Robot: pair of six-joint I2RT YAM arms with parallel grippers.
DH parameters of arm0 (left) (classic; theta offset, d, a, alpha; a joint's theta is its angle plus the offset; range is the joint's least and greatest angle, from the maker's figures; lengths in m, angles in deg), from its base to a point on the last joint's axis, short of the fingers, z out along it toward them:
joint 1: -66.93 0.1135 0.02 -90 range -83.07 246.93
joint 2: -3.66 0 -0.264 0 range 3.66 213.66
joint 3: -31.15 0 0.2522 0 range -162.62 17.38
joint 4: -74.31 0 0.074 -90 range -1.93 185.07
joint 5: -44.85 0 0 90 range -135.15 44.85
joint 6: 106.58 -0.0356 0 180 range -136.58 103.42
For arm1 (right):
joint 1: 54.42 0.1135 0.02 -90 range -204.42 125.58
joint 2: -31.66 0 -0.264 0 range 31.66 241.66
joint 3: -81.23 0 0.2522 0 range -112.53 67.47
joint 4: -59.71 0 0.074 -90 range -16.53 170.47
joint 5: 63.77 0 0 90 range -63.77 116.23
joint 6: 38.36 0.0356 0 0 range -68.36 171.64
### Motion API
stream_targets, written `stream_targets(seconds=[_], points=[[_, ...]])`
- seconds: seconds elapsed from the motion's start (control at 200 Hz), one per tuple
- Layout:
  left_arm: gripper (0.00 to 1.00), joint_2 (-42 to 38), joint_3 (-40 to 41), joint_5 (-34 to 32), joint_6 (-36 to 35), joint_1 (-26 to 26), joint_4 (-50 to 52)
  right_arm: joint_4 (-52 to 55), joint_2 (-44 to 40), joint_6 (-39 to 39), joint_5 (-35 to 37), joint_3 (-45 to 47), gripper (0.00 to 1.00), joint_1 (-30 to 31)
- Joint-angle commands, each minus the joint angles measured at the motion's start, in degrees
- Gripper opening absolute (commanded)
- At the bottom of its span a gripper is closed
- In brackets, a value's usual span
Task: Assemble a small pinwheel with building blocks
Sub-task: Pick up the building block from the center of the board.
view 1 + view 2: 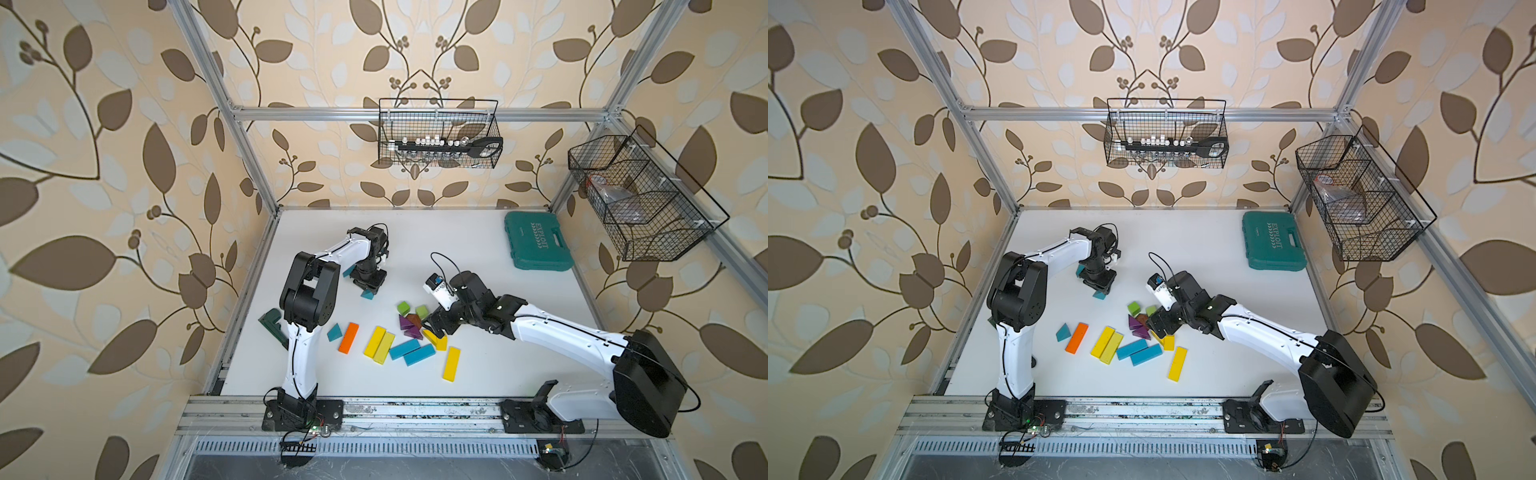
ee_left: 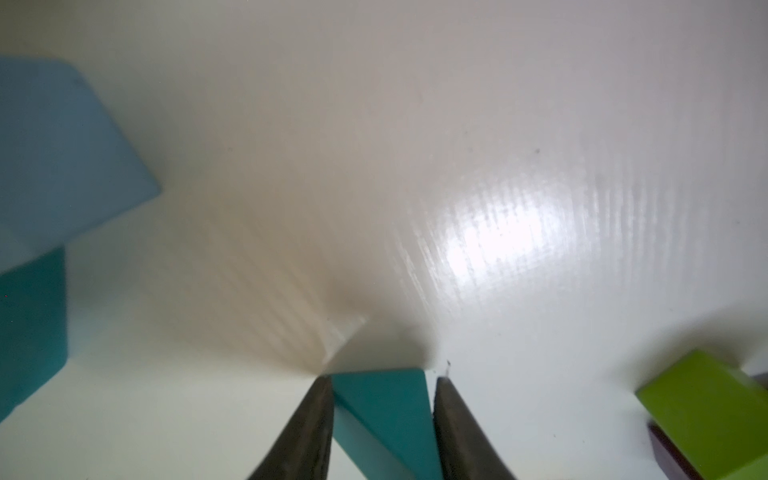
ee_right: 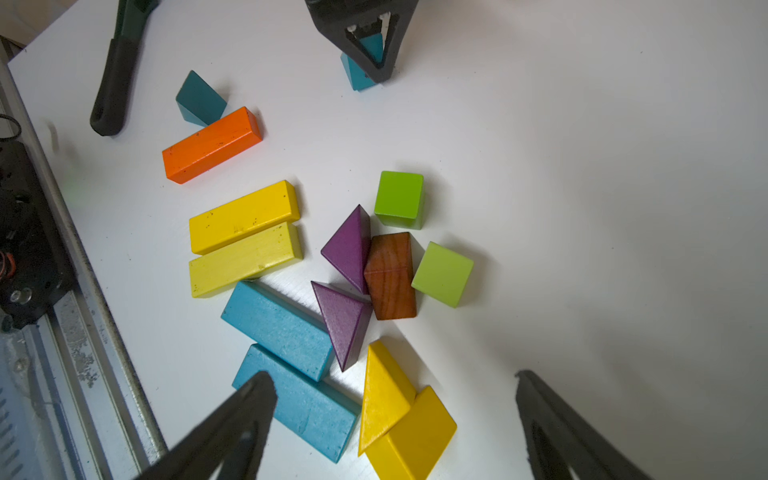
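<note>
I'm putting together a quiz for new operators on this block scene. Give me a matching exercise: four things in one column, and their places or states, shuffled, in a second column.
Column one
1. left gripper
2. right gripper
3. orange bar
4. teal tool case

Column two
A. at the far right corner of the table
B. open, above the yellow wedges
C. lying next to a loose teal wedge
D. part open around a teal wedge

Pairs: 1-D, 2-B, 3-C, 4-A
</note>
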Motion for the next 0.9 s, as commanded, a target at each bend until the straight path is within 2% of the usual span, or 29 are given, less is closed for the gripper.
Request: stream_targets(seconds=[0.0, 0.09, 0.165, 0.24, 0.355, 0.465, 0.52, 0.61, 0.665, 0.705, 0.81, 0.895], points=[[0.46, 0.14, 0.8, 0.8, -1.65, 0.35, -0.4, -0.17, 0.24, 0.53, -0.02, 0.78, 0.92, 0.23], [0.46, -0.44, -0.38, -0.53, -0.55, 0.3, 0.78, -0.09, 0.33, 0.62, -0.06, 0.87, 0.92, 0.23], [0.44, -1.42, -0.43, 0.82, 0.29, 0.36, 0.39, -0.19, 0.48, 0.62, -0.16, 0.82, 0.92, 0.23], [0.45, -1.92, -0.84, 0.91, 2.98, 0.28, 0.87, -0.18, 0.58, 0.62, -0.17, 0.81, 0.92, 0.23], [0.48, -4.39, 0.38, -2.41, 9.0, 0.19, 1.38, -0.48, 0.52, 0.88, -0.16, 1.14, 0.92, 0.23], [0.59, -8.19, 1.54, -8.32, 20.36, 0.54, 4.01, -0.83, 0.5, 0.89, -0.36, 1.33, 0.93, 0.24], [0.61, -9.69, 1.8, -10.56, 29.21, 0.54, 7.01, -1.11, 0.53, 0.88, -0.45, 1.53, 0.93, 0.23], [0.64, -12.29, 5.2, -8.45, 41.6, 0.49, 8.53, -1.53, 0.7, 0.93, -0.54, 1.51, 0.93, 0.23], [0.64, -13.98, 8.65, -3.29, 45.42, 0.11, 5.49, -1.49, 0.82, 0.88, -0.46, 1.48, 0.93, 0.25], [0.69, -14.66, 10.47, -2.04, 48.27, -0.85, 3.64, -1.41, 0.82, 0.89, -0.5, 1.44, 0.93, 0.25], [0.71, -13.35, 10.71, -1.45, 51.15, -3.29, 3.61, -1.32, 0.33, 0.89, -0.54, 1.68, 0.93, 0.23], [0.71, -11.56, 9.53, -2.19, 49.36, -3.48, 4.66, -1.57, -0.15, 1.05, -0.57, 2.11, 0.93, 0.22]])
